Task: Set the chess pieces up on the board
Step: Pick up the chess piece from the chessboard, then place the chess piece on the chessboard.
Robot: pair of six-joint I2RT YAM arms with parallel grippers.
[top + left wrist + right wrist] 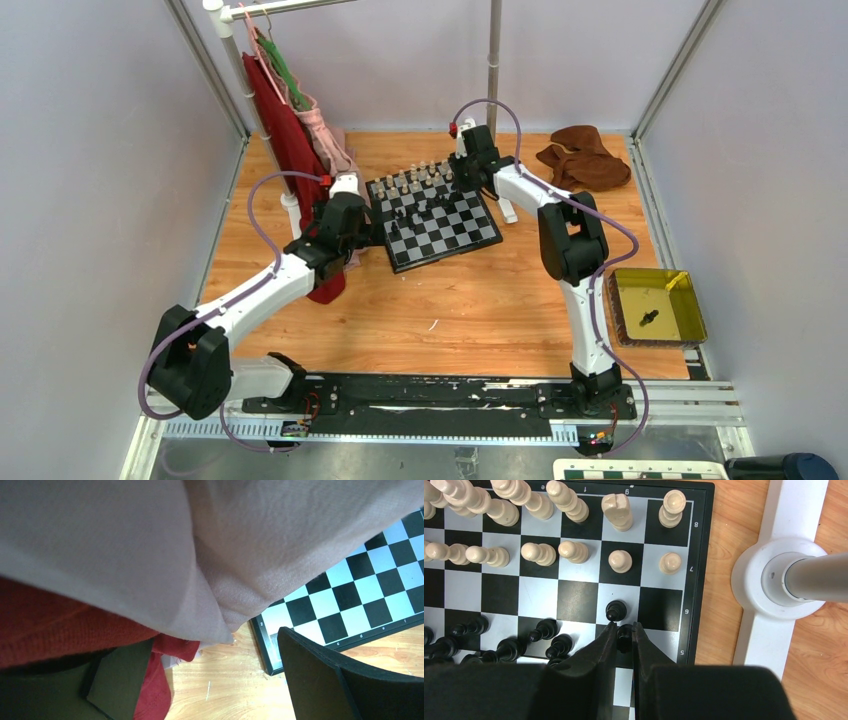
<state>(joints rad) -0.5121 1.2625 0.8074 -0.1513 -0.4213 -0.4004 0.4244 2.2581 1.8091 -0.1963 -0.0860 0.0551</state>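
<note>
- The right hand [625, 628] grasps a black piece [625, 639] between its fingertips, near the right edge of the board [701, 540].
- A straight lift looks wisest: another black pawn [616, 611] stands just ahead of the fingertips, and loose black pieces [545, 629] crowd the left side.
- Farther ahead, cream pieces [538, 553] fill two rows, so black's rows probably lie behind the hand.
- The left hand [365, 235] hangs released, fingers wide, beside the board's corner under a pink cloth [250, 540].
- Well behind the right hand, on the tabletop [480, 300], a yellow tray [616, 310] holds one dark thing [648, 318], too small to name.
</note>
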